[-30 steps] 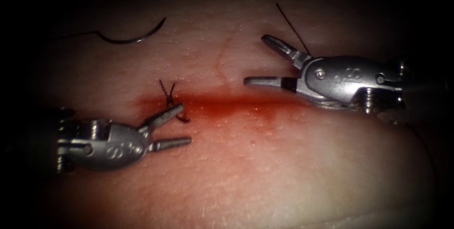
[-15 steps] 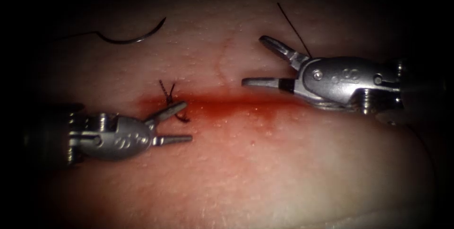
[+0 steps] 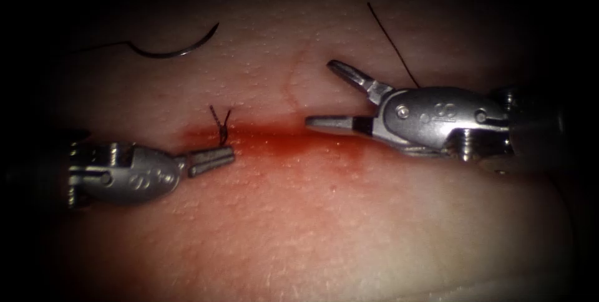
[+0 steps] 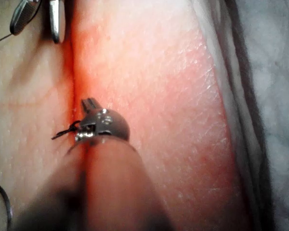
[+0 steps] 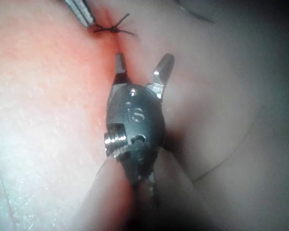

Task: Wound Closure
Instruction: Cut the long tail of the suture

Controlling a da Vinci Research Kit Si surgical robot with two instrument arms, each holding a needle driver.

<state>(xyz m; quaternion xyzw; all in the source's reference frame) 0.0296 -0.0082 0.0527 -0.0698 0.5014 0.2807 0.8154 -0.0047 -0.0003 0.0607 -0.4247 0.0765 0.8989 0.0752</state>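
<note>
On the tissue [image 3: 349,214], the cut [image 3: 293,135] runs across under red fluid. A tied knot [image 3: 221,128] with short cut ends sits at the cut's left end. My left tool [image 3: 231,154] lies just below the knot, jaws shut on the knot's lower thread end. The same tool [image 4: 89,102] touches the red line beside the knot's thread [image 4: 65,132]. My right tool [image 3: 319,93] hovers over the cut's right part, jaws wide open and holding nothing [image 5: 143,57]. The curved needle [image 3: 178,49] lies free on the tissue, far upper left, not in it.
A loose strand of thread [image 3: 392,38] rises behind the right tool. The needle's thread [image 3: 103,46] trails off to the left. Red fluid [image 3: 324,146] spreads below the cut. The knot [image 5: 111,29] shows ahead of the right jaws.
The left jaws, open around the knot's lower thread end before, have shut on it and drawn back left. The right tool has moved left and slightly down, still open.
</note>
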